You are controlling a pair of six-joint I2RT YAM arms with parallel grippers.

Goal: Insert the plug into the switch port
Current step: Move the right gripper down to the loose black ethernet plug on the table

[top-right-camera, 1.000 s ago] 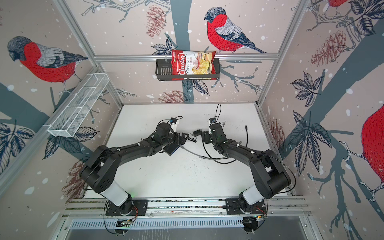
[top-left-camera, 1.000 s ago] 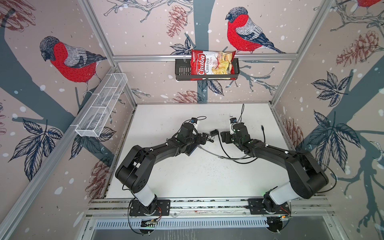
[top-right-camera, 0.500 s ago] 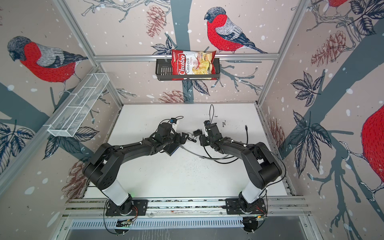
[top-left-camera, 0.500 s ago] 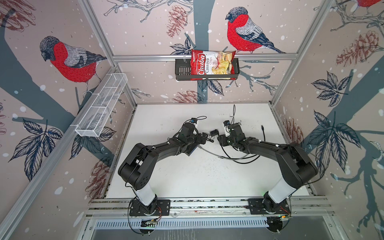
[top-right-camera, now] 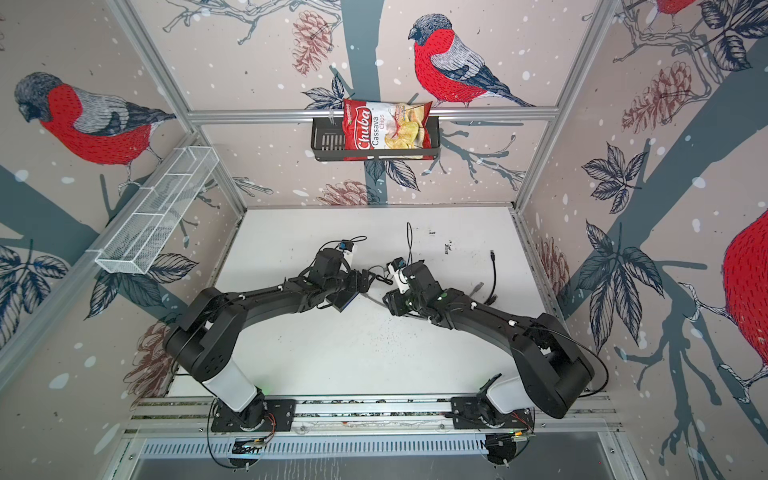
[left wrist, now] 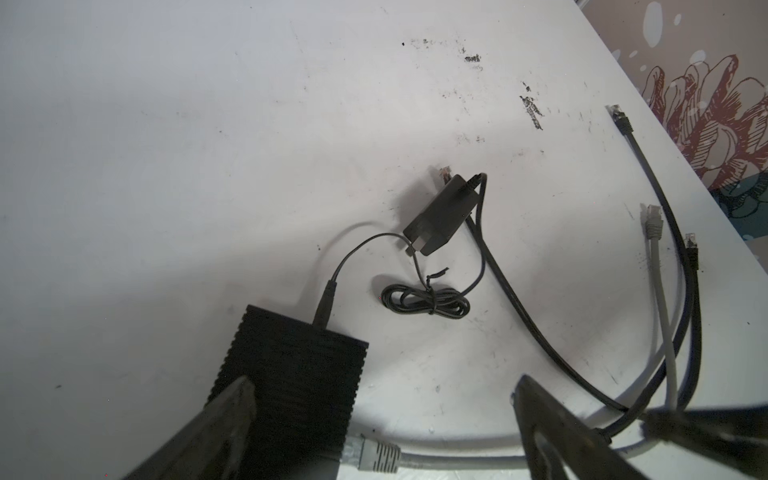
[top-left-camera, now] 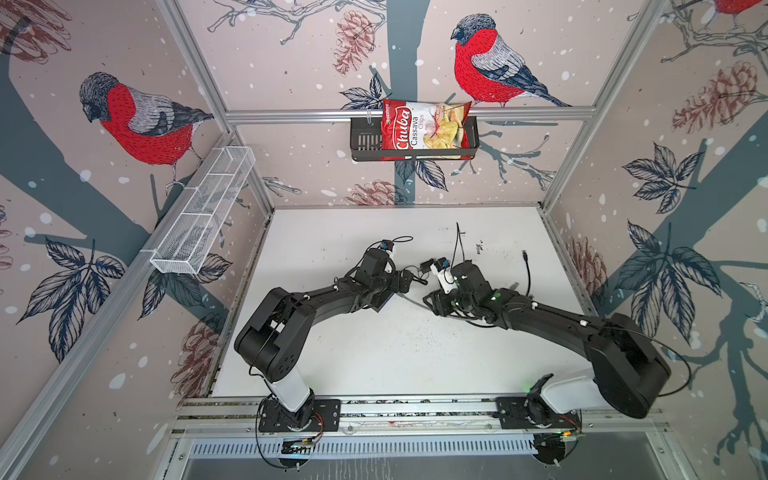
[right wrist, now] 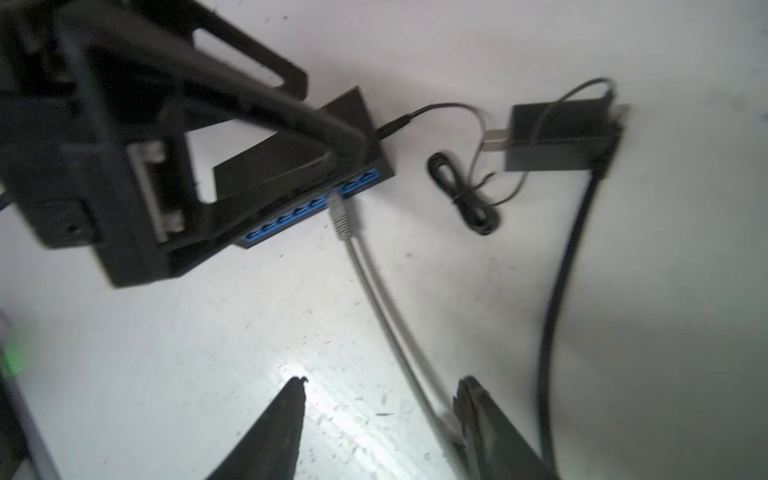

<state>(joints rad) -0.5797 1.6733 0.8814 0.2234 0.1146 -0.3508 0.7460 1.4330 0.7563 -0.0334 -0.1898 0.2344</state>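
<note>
Two grippers, jaws apart, clamping nothing: left gripper (left wrist: 384,384) over the flat black ribbed switch box (left wrist: 291,365) on the white table (left wrist: 166,166), right gripper (right wrist: 383,380) w/ the grey cable (right wrist: 390,316) against one finger. Grey plastic plug (right wrist: 341,220) touches the blue port row (right wrist: 299,212) tip-first; seated or not, can't tell.

The white, scuffed desk (top-left-camera: 374,357) is filling the centre of both top views. Just left of centre, a flat black ribbed switch (top-right-camera: 343,301) is lying on it, its thin black cord (left wrist: 424,301) sitting bundled beside a small black adapter block (left wrist: 440,216). A grey network cable (left wrist: 660,291) is curving across the desk, one plug (right wrist: 340,220) touching the switch's blue port row, and black cables (top-left-camera: 528,276) are trailing toward the right edge.
</note>
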